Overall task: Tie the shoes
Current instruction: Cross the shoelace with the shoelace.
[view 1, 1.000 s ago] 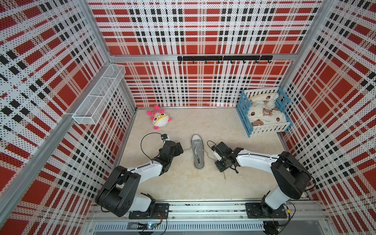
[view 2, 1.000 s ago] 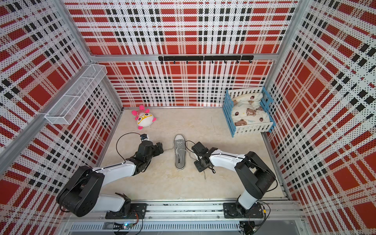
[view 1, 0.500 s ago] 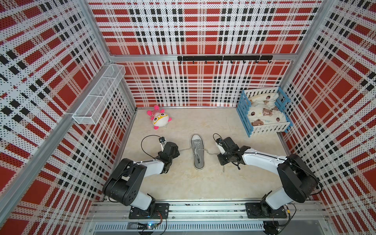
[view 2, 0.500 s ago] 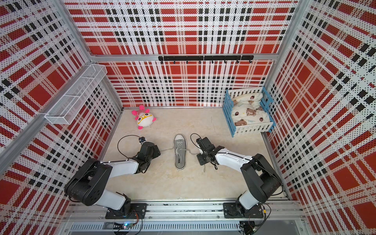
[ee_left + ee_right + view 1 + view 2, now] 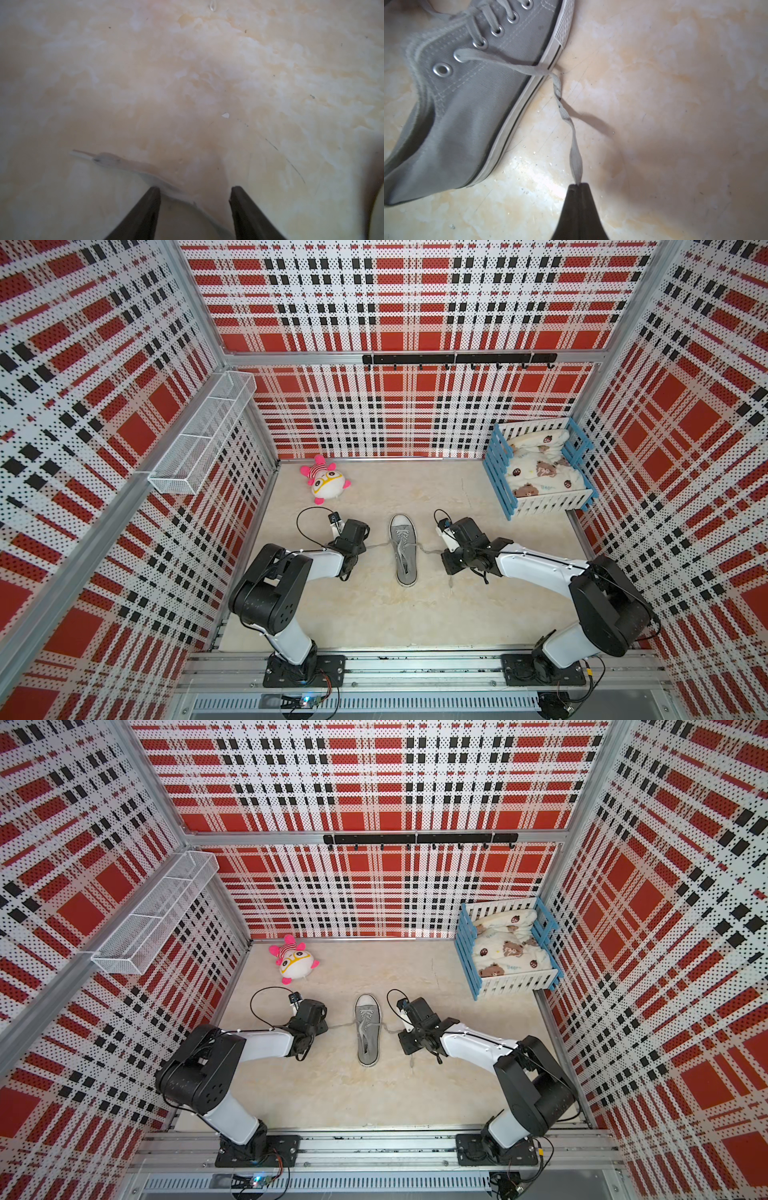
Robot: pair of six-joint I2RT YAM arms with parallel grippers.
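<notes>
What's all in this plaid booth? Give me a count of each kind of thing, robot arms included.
Robot arms: 2, left arm and right arm
Grey sneaker: 1
Plush toy: 1
Slatted crate of bedding: 1
Wire basket: 1
Hook rail: 1
Total: 7

Between left tool (image 5: pixel 195 188) and right tool (image 5: pixel 578 185) lies shoe (image 5: pixel 402 549); toy (image 5: pixel 326 483) behind left tool; crate (image 5: pixel 540 502) far right.

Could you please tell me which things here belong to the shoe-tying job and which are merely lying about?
Job: grey sneaker, laces, left gripper, right gripper.
Lying about: plush toy, blue-and-white crate, blanket, wire basket, hook rail.
</notes>
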